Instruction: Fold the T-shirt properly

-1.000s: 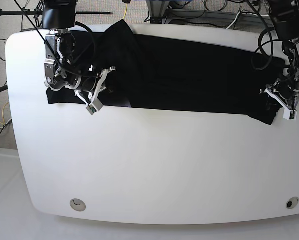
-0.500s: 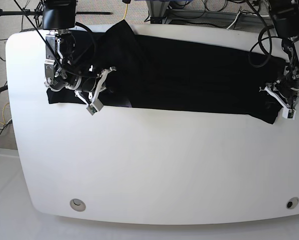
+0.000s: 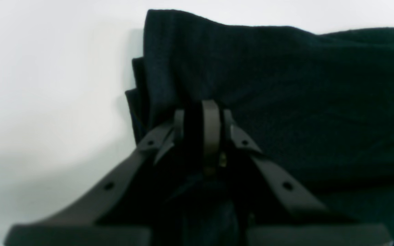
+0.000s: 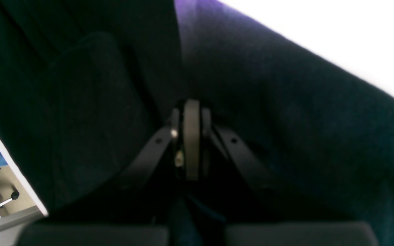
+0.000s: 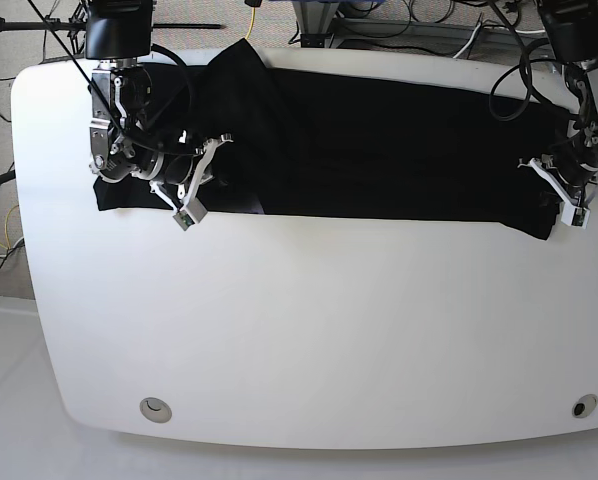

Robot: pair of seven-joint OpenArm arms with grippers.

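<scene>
The T-shirt [image 5: 379, 150] lies as a long black band running left to right across the far half of the worktop [image 5: 309, 330], each end pinched in a closed gripper, left gripper [image 5: 569, 195] and right gripper [image 5: 194, 185]

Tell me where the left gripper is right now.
In the base view the left gripper sits at the table's far right, shut on the right end of the black T-shirt that stretches across the back half.

Plain black T-shirt [image 5: 379, 150] with purple tinge, white table [image 5: 309, 330]
</scene>
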